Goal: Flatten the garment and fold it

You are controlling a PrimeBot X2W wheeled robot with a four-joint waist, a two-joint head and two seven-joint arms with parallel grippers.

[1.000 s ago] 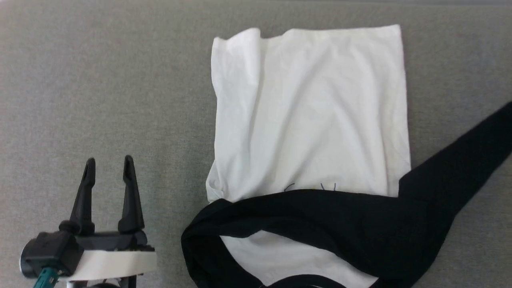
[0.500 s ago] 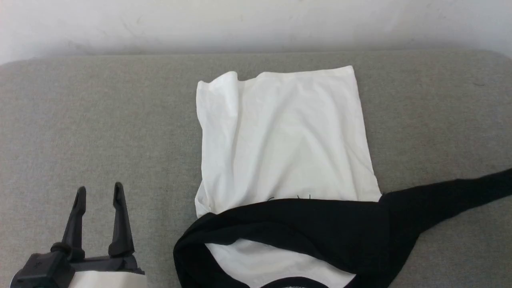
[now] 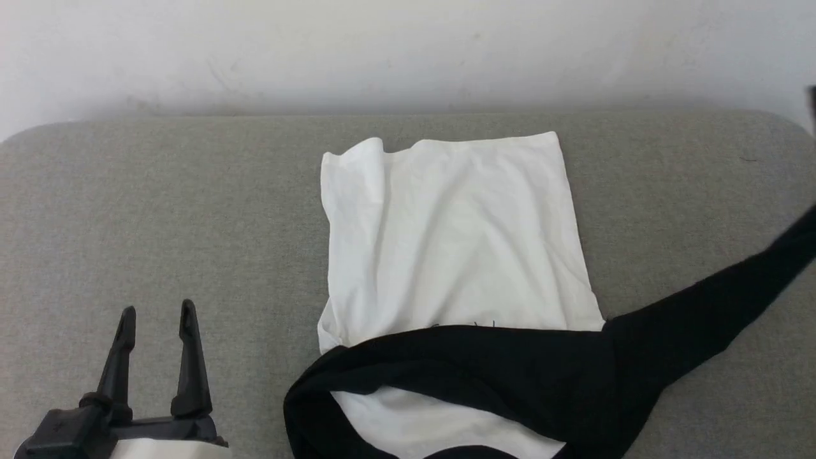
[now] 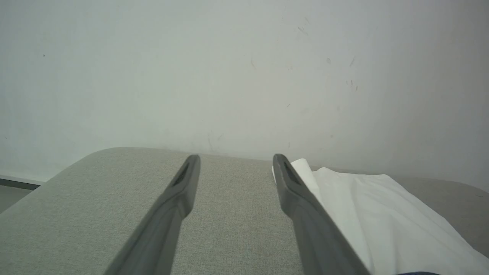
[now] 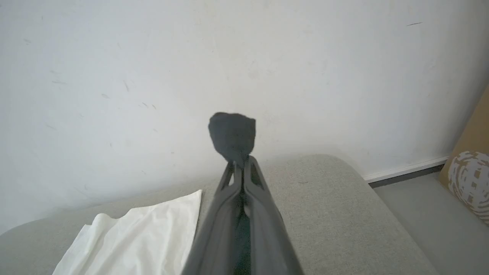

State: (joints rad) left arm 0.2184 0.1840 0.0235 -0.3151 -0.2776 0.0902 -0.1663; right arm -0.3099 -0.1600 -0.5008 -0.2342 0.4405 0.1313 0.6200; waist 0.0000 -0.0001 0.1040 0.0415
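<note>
The garment point(image 3: 452, 236) lies on the grey padded surface point(image 3: 159, 191), its white body spread out with a rumpled fold along its left edge. A black sleeve lies folded across its near part. The other black sleeve point(image 3: 714, 306) is pulled taut toward the right edge of the head view. My right gripper point(image 5: 240, 165) is shut on that sleeve's end, and a tuft of black cloth point(image 5: 232, 133) sticks out past its tips. To the left of the garment point(image 4: 382, 214) my left gripper point(image 3: 156, 312) point(image 4: 237, 158) is open, holds nothing and does not touch the cloth.
A pale wall point(image 3: 408, 51) rises directly behind the surface's far edge. Right of the surface's rounded end is the floor point(image 5: 420, 214), with a brown cardboard box point(image 5: 471, 168) beside the wall. Bare grey surface lies on both sides of the garment.
The head camera has tilted up, bringing the wall into view. The held black sleeve end has risen toward the upper right since half a second ago. The left gripper stays open in place.
</note>
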